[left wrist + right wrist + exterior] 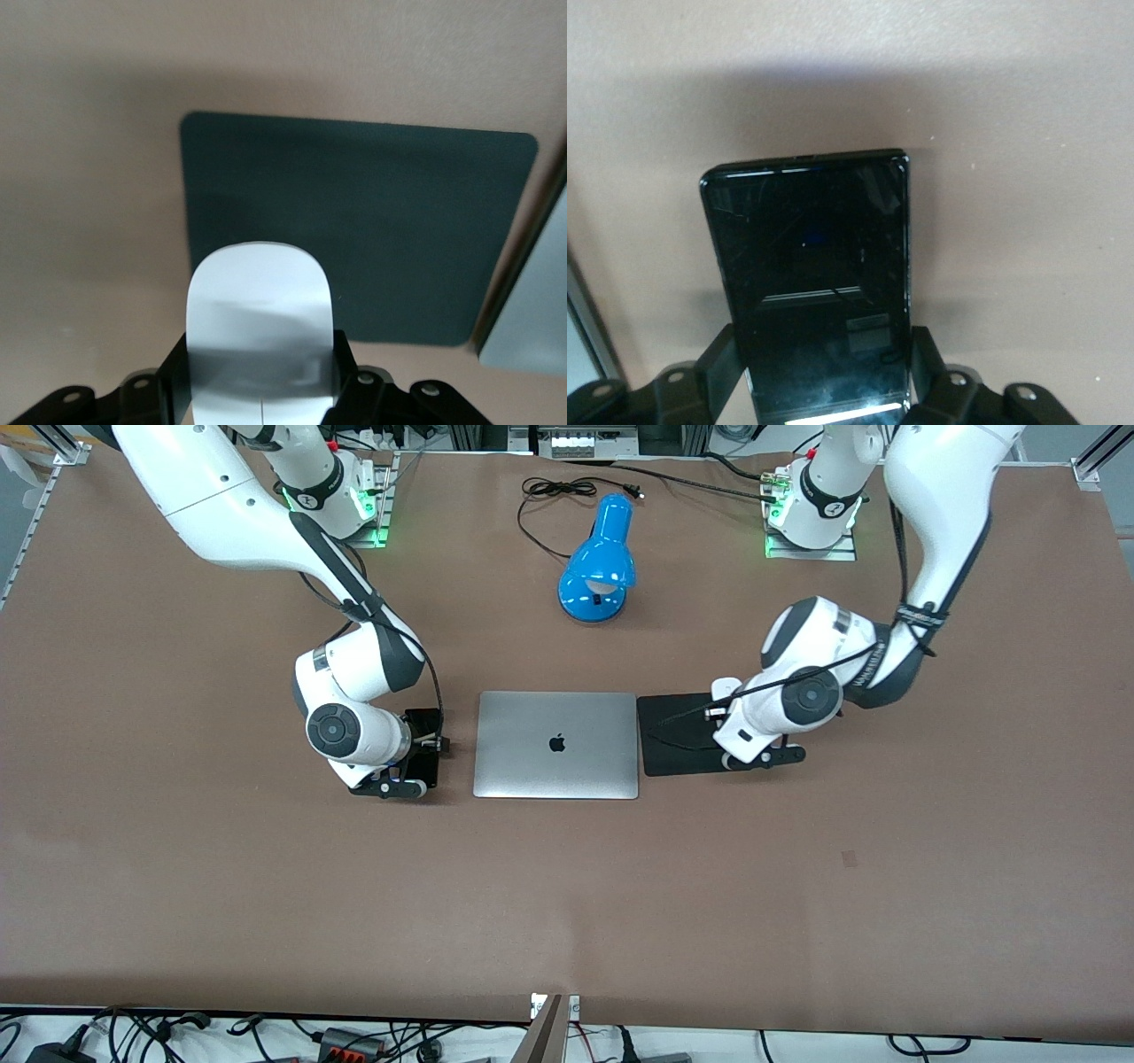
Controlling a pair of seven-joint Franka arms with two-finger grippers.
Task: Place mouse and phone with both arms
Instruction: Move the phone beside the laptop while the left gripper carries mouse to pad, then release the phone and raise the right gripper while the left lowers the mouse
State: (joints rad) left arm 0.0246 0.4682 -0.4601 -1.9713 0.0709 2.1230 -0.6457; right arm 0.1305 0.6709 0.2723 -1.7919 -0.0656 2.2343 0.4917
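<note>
A brown table (567, 903) fills the front view, with a wide bare stretch along the edge nearest the front camera and more bare surface toward both ends. At the middle lies a closed silver laptop (556, 745). A rectangular black mat (678, 735) lies just beside the laptop, toward the left arm's end. A blue desk lamp (598, 562) with a black cord stands farther from the front camera than the laptop, well apart from it, between the two arm bases.

The left arm (930, 531) reaches down so that the left gripper (764, 759) sits low over the mat's edge toward the left arm's end. In the left wrist view, the left gripper (263, 372) has its fingers (175, 363) clamped on the two long sides of the white mouse (260, 332), which juts out past the fingertips over the mat (399, 221). A strip of the laptop's edge (532, 301) shows beside the mat.

The right arm (266, 522) reaches down beside the laptop, toward the right arm's end. The right gripper (390, 786) is low over bare table there. In the right wrist view, the right gripper (824, 376) has its fingers (718, 363) pressed against both long edges of the black phone (811, 283), glossy face up, over plain brown surface.
</note>
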